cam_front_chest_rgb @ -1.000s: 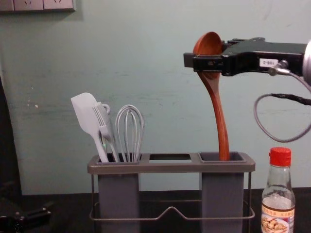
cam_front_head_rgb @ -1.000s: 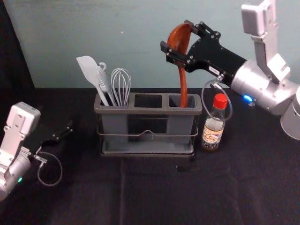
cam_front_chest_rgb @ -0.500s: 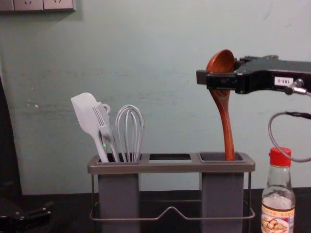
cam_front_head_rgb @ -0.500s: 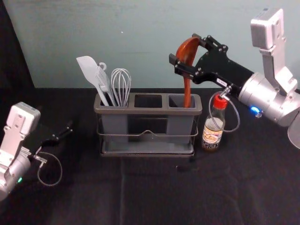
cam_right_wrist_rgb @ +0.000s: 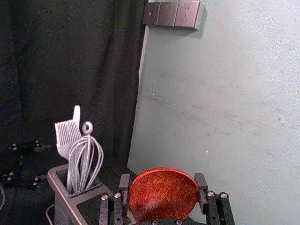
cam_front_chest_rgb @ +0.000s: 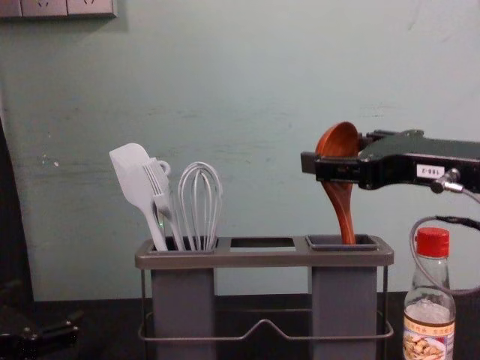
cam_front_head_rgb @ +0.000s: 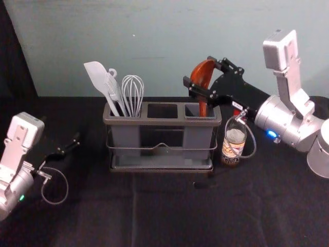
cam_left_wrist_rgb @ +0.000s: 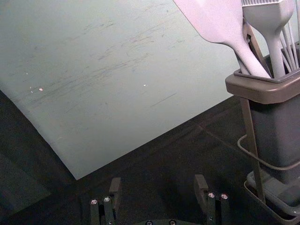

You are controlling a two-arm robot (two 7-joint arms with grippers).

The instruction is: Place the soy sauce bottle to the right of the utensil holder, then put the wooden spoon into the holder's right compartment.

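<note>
The wooden spoon (cam_front_chest_rgb: 341, 206) is in your right gripper (cam_front_head_rgb: 199, 71), which pinches it at the bowl, one finger on each side. The bowl is up, and the handle goes down from your right gripper, with a small tilt, into the right compartment (cam_front_chest_rgb: 343, 300) of the utensil holder (cam_front_chest_rgb: 262, 259). The end of the handle is lower than the rim, but you cannot tell if it touches the bottom.

The utensil holder is below your right gripper, and its right compartment is the nearest part to the fingers. Also below this gripper, but more to the right, the soy sauce bottle (cam_front_chest_rgb: 429, 315) stands upright with its red cap, just beside the right end of the holder. The loop of the gripper's cable (cam_front_head_rgb: 252, 136) passes in front of the bottle; you cannot tell if they touch.

To the left of your right gripper, and lower, the left compartment of the holder keeps the white spatula (cam_front_chest_rgb: 131, 176), the white silicone brush (cam_front_chest_rgb: 159, 187) and the whisk (cam_front_chest_rgb: 202, 199).

Your left gripper (cam_front_head_rgb: 77, 139) is parked well apart from the holder, at its left side, with its two fingers spread and nothing between them. Below both grippers is the table with the black cloth (cam_front_head_rgb: 169, 216).
</note>
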